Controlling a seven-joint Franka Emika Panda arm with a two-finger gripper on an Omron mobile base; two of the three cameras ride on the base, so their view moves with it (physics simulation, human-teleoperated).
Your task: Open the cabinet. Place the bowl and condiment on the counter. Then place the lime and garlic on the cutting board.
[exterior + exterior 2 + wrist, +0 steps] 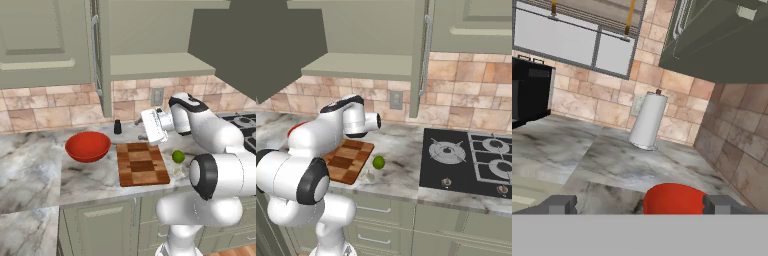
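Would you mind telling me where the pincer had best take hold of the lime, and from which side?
Probably from straight above, closing across the widest part of the lime. It is round with no handle, and lies on the counter beside the cutting board, with the garlic close by, so a sideways approach looks crowded.

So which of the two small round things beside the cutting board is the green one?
The lime, the bright green ball right of the cutting board. The garlic lies nearer the counter's front edge and is whitish.
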